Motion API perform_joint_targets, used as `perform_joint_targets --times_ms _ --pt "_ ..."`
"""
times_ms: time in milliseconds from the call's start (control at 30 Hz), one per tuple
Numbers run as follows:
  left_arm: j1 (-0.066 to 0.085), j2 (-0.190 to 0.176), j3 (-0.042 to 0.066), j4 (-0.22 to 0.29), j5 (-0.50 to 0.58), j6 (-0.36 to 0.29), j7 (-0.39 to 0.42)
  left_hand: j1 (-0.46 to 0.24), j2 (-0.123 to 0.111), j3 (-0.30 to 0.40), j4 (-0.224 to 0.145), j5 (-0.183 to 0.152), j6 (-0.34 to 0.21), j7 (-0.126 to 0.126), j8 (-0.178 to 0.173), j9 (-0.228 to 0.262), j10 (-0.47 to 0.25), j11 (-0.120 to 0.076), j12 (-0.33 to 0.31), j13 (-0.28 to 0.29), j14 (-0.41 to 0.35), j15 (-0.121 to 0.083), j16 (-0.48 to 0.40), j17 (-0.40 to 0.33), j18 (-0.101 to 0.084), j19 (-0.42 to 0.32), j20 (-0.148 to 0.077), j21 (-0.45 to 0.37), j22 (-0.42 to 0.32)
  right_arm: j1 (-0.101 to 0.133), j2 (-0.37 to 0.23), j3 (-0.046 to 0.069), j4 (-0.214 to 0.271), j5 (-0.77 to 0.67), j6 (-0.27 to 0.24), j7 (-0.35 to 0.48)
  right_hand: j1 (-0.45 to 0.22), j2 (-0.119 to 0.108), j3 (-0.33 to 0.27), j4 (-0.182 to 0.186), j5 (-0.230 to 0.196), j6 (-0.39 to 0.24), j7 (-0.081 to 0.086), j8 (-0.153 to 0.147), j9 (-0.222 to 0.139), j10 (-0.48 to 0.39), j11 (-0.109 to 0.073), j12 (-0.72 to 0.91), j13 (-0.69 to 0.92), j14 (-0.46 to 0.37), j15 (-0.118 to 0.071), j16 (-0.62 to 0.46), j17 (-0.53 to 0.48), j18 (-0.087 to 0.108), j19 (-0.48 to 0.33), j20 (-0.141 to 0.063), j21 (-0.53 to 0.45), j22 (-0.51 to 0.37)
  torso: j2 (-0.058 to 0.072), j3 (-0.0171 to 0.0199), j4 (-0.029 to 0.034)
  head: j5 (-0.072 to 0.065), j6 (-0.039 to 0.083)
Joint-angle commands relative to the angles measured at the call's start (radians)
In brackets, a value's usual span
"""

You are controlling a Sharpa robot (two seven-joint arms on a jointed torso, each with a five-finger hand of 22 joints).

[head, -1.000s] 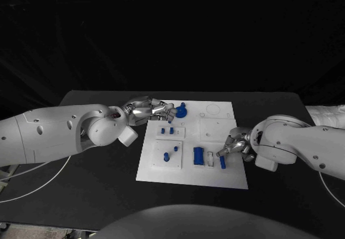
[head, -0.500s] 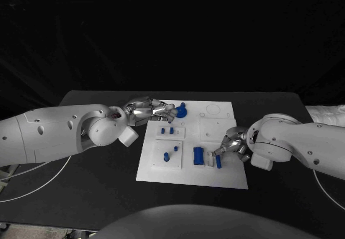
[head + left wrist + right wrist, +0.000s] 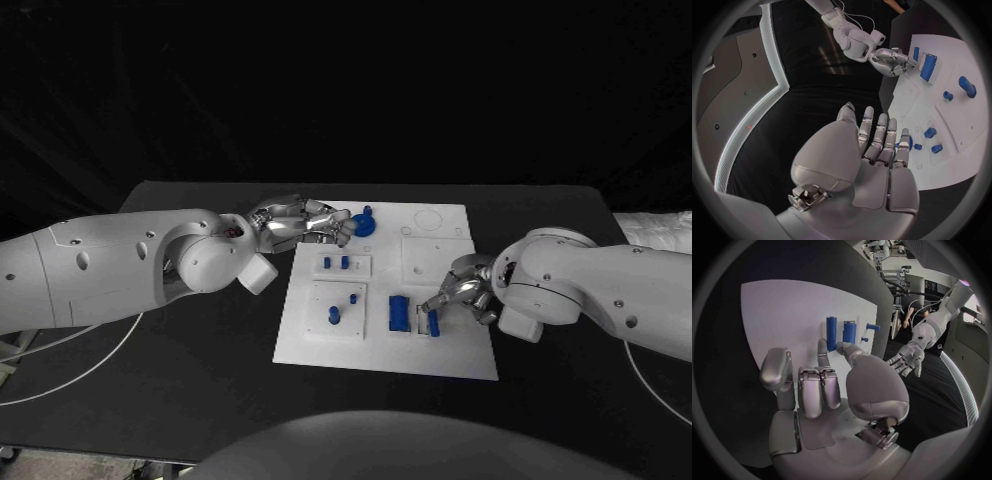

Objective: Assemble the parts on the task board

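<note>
The white task board lies mid-table. My right hand is over its right side and pinches one end of a slim blue part that lies just right of a blue block. The right wrist view shows the slim part just past the fingertips, beside the block. My left hand hovers at the board's far left corner, holding nothing, close to a round blue part. In the left wrist view its fingers are stretched out over the board's edge.
Two small blue pegs stand in a plate on the board's left half. Nearer me are a peg and a rounded piece. A round recess sits at the board's far right. Black tabletop surrounds the board.
My right hand has shifted left with the slim blue part, bringing it closer to the blue block. The left hand has stayed in place.
</note>
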Motion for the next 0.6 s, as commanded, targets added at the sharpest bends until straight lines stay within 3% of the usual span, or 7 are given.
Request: perform_joint_targets --times_ms 33,600 --pt "0.000 0.002 0.001 0.001 -0.004 0.019 0.003 0.008 0.001 0.005 0.001 0.006 0.004 0.001 0.004 -0.002 0.007 -0.001 -0.001 -0.002 0.006 0.000 0.005 -0.001 0.008 -0.002 0.002 0.003 -0.002 0.000 0.005 0.000 -0.002 0.020 -0.024 0.009 -0.013 0.003 0.050 -0.043 -0.006 -0.013 -0.006 -0.007 0.001 0.106 0.002 0.004 0.263 0.102 0.007 0.003 0.263 0.021 -0.009 0.001 -0.008 0.131 -0.001 -0.0001 -0.0004 0.000 0.000" --pt "-0.001 0.002 0.001 0.001 -0.006 0.022 0.001 0.010 0.000 0.005 0.001 0.007 0.004 0.001 0.004 -0.002 0.007 -0.001 -0.002 -0.002 0.006 0.001 0.005 -0.002 0.007 -0.002 0.002 0.002 -0.002 -0.001 0.018 0.000 -0.014 -0.005 -0.016 0.007 -0.048 0.012 0.051 -0.041 -0.141 -0.027 0.002 -0.024 0.003 0.106 0.009 0.004 0.263 0.102 0.015 0.003 0.263 0.024 -0.015 0.009 -0.031 0.127 0.000 0.0001 0.0001 0.002 0.000"
